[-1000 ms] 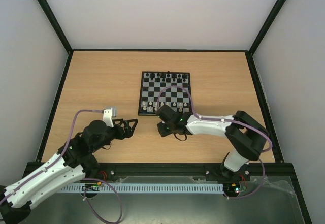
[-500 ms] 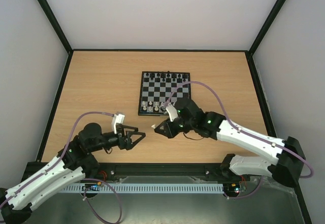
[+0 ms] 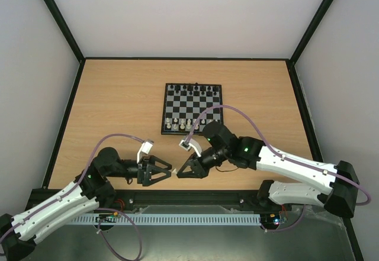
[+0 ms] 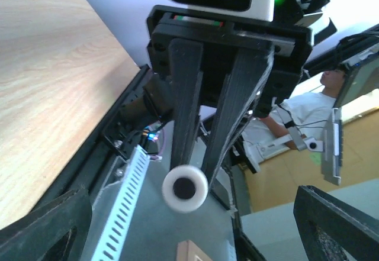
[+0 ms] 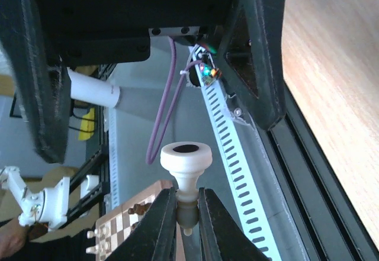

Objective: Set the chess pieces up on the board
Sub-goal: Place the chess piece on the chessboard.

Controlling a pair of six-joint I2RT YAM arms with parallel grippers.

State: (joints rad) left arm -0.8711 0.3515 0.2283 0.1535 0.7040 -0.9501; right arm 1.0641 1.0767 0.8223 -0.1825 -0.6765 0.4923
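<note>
The board (image 3: 193, 108) lies at the table's middle back, with black pieces on its far rows and several white chess pieces (image 3: 186, 121) on its near row. My right gripper (image 3: 179, 170) is shut on one white chess piece (image 3: 174, 170), held in the air near the table's front edge. In the right wrist view the gripper (image 5: 188, 213) pinches the piece (image 5: 186, 156) by its head, round base outward. My left gripper (image 3: 169, 170) faces it, open. In the left wrist view (image 4: 189, 237) its fingers stand wide on both sides of the piece's base (image 4: 185, 189), not touching it.
The black frame rail (image 3: 195, 197) and a white slotted cable strip (image 3: 177, 219) run along the table's near edge just below both grippers. Purple cables loop over both arms. Bare wood lies between the board and the grippers.
My right gripper has carried the white piece from the board's near edge toward the table's front edge. My left gripper has swung right and forward until its open tips meet the piece.
</note>
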